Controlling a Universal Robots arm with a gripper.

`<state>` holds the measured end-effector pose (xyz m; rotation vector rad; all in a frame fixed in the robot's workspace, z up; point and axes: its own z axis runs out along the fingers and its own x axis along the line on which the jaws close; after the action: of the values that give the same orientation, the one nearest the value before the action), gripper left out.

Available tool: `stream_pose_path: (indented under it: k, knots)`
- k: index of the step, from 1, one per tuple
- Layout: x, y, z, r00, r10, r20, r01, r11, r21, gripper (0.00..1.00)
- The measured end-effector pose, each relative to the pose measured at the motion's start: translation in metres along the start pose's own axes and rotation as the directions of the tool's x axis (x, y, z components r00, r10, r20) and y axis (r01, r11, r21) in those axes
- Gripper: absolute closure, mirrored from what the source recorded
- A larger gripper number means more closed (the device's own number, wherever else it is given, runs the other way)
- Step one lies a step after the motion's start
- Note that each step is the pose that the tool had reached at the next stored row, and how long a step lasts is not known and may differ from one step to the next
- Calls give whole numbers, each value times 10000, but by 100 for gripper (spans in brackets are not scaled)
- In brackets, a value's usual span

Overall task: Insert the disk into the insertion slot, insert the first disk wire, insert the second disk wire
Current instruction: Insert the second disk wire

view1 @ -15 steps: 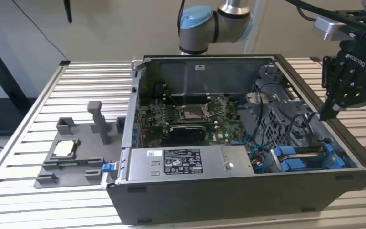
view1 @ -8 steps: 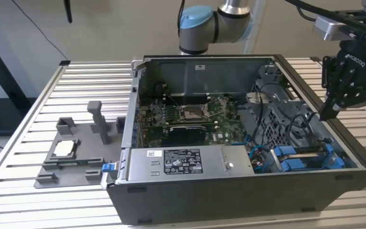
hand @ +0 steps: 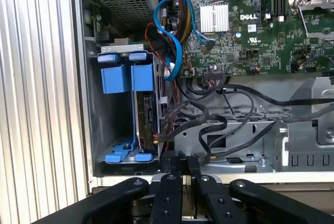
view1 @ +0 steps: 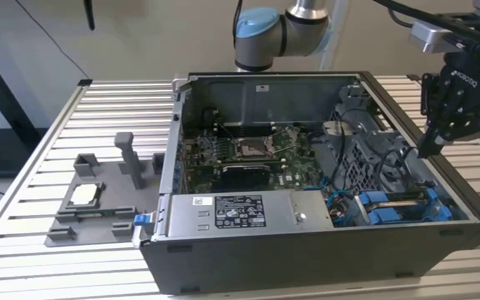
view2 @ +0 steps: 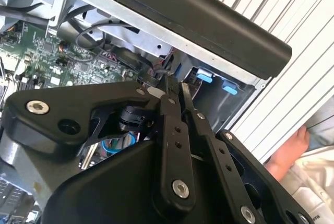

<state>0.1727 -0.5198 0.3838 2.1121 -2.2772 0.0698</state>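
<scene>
The disk point(hand: 148, 110) stands on edge in its blue carrier point(hand: 142, 77) inside the drive bay at the case's corner. In the exterior view the disk point(view1: 407, 195) sits low at the case's right end. Black wires point(hand: 209, 126) and a blue wire point(hand: 176, 51) run beside the bay; I cannot tell whether any is plugged into the disk. My gripper point(view1: 430, 150) hangs over the case's right wall, above the bay. Its fingers point(hand: 170, 162) are pressed close together in both wrist views, not quite shut, most likely with something thin between them. In the second wrist view the gripper point(view2: 176, 92) points down into the case.
The open grey computer case point(view1: 307, 262) lies on a slatted metal table point(view1: 23, 187), with a motherboard point(view1: 249, 153) and a grey power-supply box point(view1: 240, 212) inside. A grey fixture point(view1: 98, 200) stands at the exterior view's left. A person's hand point(view2: 292, 151) rests beside the case.
</scene>
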Motion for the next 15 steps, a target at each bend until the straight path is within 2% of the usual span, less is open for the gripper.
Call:
stream_pose_path:
  k: [15]
  knots:
    - [15, 189, -81, 10000, 1, -2, -1, 10000, 5, 84]
